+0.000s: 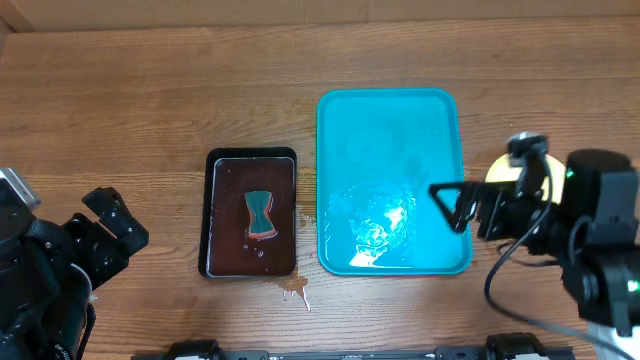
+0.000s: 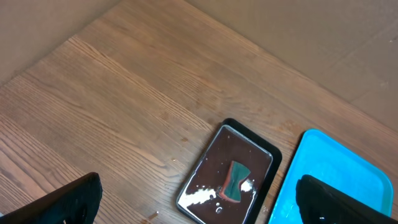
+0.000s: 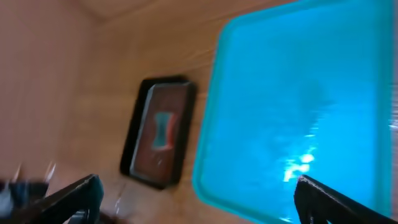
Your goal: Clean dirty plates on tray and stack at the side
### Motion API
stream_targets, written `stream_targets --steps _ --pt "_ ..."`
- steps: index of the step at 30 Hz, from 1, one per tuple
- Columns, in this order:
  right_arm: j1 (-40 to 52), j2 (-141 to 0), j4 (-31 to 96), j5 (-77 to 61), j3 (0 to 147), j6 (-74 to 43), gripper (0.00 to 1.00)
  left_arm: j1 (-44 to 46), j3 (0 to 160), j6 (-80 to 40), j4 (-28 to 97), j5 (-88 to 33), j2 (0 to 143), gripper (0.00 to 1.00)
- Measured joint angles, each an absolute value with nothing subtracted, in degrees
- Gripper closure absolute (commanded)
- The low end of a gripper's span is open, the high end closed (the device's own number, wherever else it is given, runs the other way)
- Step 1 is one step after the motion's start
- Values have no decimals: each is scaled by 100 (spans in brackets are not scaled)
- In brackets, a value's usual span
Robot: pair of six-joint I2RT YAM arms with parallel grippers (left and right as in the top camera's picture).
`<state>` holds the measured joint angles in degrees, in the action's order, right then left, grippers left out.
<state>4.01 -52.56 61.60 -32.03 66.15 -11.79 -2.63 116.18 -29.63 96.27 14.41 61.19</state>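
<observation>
The turquoise tray (image 1: 390, 130) lies right of centre; only a wet sheen (image 1: 375, 225) shows on its floor. It also fills much of the right wrist view (image 3: 298, 93) and shows at the left wrist view's edge (image 2: 323, 162). Just right of the tray, a pale yellow sliver of the plates (image 1: 497, 170) shows on the table; my right arm hides the rest. My right gripper (image 1: 455, 207) (image 3: 196, 199) is open and empty above the tray's right rim. At the lower left, my left gripper (image 1: 118, 222) (image 2: 199, 205) is open and empty over bare wood.
A black tray of dark liquid (image 1: 212, 215) (image 2: 273, 155) (image 3: 134, 143) sits left of the turquoise tray, with a green and orange-red sponge (image 1: 260, 212) (image 2: 235, 180) in it. A small spill (image 1: 295, 290) marks the wood in front of it.
</observation>
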Motion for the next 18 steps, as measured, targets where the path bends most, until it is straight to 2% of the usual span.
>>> stream_targets --steps 4,10,13,18 --pt "755 -5218 6173 -3249 6615 -1175 0 -263 11618 -2963 9625 1441 6119 0" --pt "768 -5256 5981 -2834 6615 -1179 0 -263 11618 -2963 9625 1441 6119 0" --pt "792 -5223 5288 -2342 6567 -1175 0 -263 11618 -2963 9625 1444 6119 0" --pt "792 -4639 3424 -1420 5760 -1157 0 -263 11616 -2963 9625 1444 6119 0"
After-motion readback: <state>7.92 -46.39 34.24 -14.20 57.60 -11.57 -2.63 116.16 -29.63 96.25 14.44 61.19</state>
